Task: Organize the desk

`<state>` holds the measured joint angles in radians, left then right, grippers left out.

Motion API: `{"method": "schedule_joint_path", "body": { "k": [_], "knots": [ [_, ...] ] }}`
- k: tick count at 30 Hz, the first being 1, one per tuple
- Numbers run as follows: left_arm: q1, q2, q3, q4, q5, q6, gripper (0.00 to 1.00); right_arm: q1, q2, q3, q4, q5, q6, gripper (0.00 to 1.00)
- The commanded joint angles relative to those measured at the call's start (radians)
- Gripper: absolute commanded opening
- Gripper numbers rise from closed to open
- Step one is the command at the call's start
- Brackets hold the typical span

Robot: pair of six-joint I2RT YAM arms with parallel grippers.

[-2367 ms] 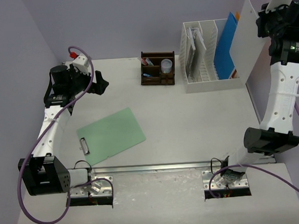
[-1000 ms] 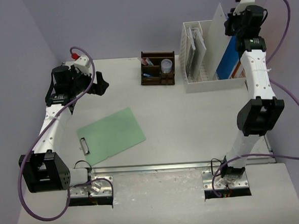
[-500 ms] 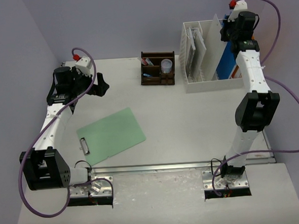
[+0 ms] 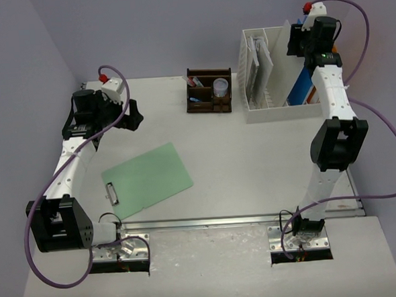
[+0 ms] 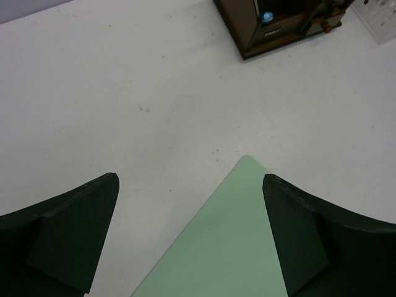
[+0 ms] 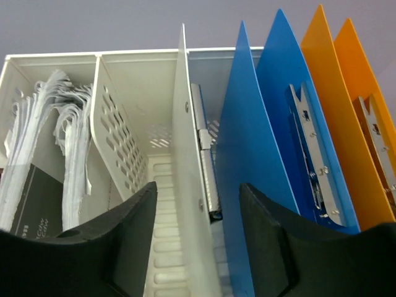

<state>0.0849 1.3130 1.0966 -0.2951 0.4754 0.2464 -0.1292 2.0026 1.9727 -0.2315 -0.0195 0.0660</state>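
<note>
Left hand (image 5: 190, 179), spread wide, hovers over bare desk beyond the green clipboard (image 4: 148, 180) — long axis diagonal on the desk (image 4: 266, 164); right hand (image 6: 198, 185), released, straddles the white clipboard (image 6: 184, 124).

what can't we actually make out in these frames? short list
- Right wrist view: the white clipboard has its bottom edge hidden by the right gripper and the frame edge, so whether it is seated in the file rack is unclear.
- Top view: the right arm covers much of the rack's right slots.
- Left wrist view: the pen organizer is cut off by the top edge, and the green clipboard by the bottom edge.
- Right wrist view: the print on the dark item is too small.
</note>
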Motion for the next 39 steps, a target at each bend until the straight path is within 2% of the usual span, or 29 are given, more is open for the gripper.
{"method": "schedule_joint_path", "body": {
  "k": [1, 7, 13, 17, 21, 23, 25, 28, 31, 33, 39],
  "knots": [
    [0.007, 0.003, 0.008, -0.034, -0.023, 0.030, 1.00, -0.011, -0.050, 0.066, 0.020, 0.040, -0.041, 0.62],
    [0.025, 0.000, -0.031, -0.061, -0.037, 0.007, 1.00, -0.013, -0.183, 0.031, 0.065, -0.020, -0.100, 0.64],
    [0.160, 0.020, -0.086, -0.065, 0.021, -0.215, 1.00, 0.019, -0.333, 0.031, -0.017, -0.201, -0.113, 0.63],
    [0.231, -0.006, -0.129, -0.068, -0.014, -0.339, 1.00, 0.163, -0.388, -0.037, -0.183, -0.336, -0.132, 0.61],
    [0.274, -0.027, -0.146, -0.141, -0.094, -0.428, 1.00, 0.337, -0.395, -0.206, -0.267, -0.405, -0.070, 0.59],
    [0.323, -0.027, -0.157, -0.169, -0.076, -0.445, 1.00, 0.381, -0.372, -0.253, -0.269, -0.434, -0.011, 0.59],
    [0.391, -0.023, -0.183, -0.203, 0.000, -0.469, 1.00, 0.435, -0.316, -0.290, -0.282, -0.511, 0.069, 0.58],
    [0.507, 0.016, -0.224, -0.262, 0.098, -0.445, 1.00, 0.519, -0.219, -0.314, -0.281, -0.556, 0.132, 0.55],
    [0.568, 0.072, -0.222, -0.293, 0.155, -0.378, 1.00, 0.569, -0.178, -0.359, -0.236, -0.569, 0.167, 0.55],
    [0.604, 0.129, -0.191, -0.335, 0.185, -0.265, 1.00, 0.583, -0.132, -0.391, -0.216, -0.583, 0.193, 0.55],
    [0.634, 0.294, -0.086, -0.427, 0.212, -0.027, 0.97, 0.606, 0.006, -0.464, -0.148, -0.649, 0.252, 0.54]
  ]
}}
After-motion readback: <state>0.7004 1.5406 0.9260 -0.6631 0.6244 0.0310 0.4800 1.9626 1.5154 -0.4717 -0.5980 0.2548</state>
